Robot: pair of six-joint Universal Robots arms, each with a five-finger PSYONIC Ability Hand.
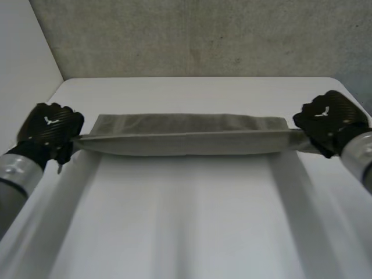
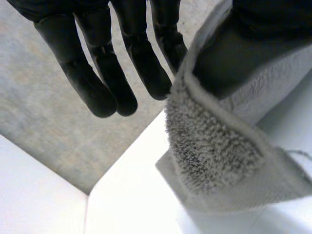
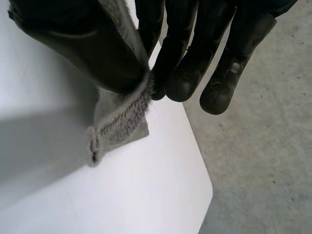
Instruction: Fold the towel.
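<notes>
Both arms come in at the lower corners of the head view, the left arm [image 1: 16, 174] at lower left and the right arm [image 1: 361, 154] at the right edge; between them lies a broad stretch of bare white bench [image 1: 186, 221]. Beyond it, across the middle of the frame, the grey towel [image 1: 186, 136] is drawn out as one long narrow band, doubled lengthwise, with a hand at each short end; the left hand [image 1: 49, 131] is at the band's left end and the right hand [image 1: 328, 122] at its right end. The far layer seems to lie flat on the bench while the near fold is raised a little, though from here I can't be sure of that; a rough grey wall [image 1: 192, 35] stands behind the bench's far edge.

Seen from the left wrist, the left hand [image 2: 122, 48] has its fingers [image 2: 97, 83] nearly straight; the one nearest the thumb [image 2: 239, 58] presses the towel [image 2: 214, 151] against it, so the end is pinched, and a looped corner hangs below over the bench [image 2: 131, 195].

Seen from the right wrist, the right hand [image 3: 195, 48] does the same; its thumb [image 3: 83, 48] and nearest finger are clamped on the hem of the towel [image 3: 122, 122], whose corner droops just above the bench [image 3: 122, 195].
</notes>
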